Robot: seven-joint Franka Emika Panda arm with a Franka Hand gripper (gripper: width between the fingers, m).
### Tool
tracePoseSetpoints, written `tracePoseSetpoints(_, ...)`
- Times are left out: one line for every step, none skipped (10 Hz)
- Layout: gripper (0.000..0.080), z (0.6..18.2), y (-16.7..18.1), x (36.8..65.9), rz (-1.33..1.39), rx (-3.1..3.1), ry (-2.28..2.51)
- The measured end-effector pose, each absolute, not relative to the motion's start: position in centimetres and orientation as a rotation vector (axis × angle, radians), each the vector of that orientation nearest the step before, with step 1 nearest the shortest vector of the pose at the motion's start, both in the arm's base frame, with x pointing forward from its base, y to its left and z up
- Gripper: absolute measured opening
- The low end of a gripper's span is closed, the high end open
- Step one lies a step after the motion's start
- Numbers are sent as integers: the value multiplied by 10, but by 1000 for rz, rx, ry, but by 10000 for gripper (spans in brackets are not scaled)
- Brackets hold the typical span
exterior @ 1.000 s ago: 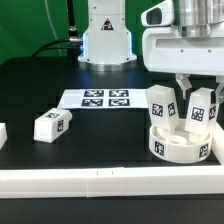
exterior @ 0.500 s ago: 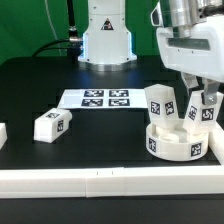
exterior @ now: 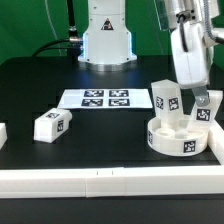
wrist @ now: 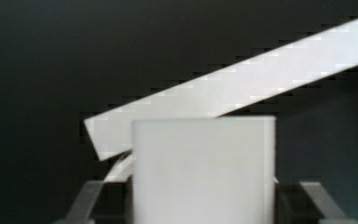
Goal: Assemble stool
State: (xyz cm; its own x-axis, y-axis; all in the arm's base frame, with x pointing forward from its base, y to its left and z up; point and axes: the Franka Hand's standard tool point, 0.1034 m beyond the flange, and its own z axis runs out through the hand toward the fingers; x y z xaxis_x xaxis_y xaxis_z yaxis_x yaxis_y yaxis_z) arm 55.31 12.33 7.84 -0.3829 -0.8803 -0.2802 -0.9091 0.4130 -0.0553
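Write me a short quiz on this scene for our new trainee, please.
1. How many pieces rise from the seat disc?
2. True or false: the loose leg block lies on the marker board.
3. The gripper is shut on: A) the seat disc, B) a leg block, C) nothing.
Key: 1. two, the free standing leg block and the held leg block; 2. false; 3. B.
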Motion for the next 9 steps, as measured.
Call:
tracePoseSetpoints(337,78,123,553,158,-1557,2411)
tracePoseSetpoints(418,79,123,553,160,-1583,2398)
tracePoseSetpoints(584,86,120,555,147,-1695,2326)
tracePoseSetpoints(584,98,113,561,119,-1781,2245)
tracePoseSetpoints(636,109,108,566,84,-1861,2154)
tracePoseSetpoints(646,120,99,571,2,-1940,2039)
tracePoseSetpoints(646,125,89,571,-41,-1989,1975)
tracePoseSetpoints(649,127,87,571,-17,-1957,2014)
tracePoseSetpoints(649,124,88,570,-14,-1963,2013)
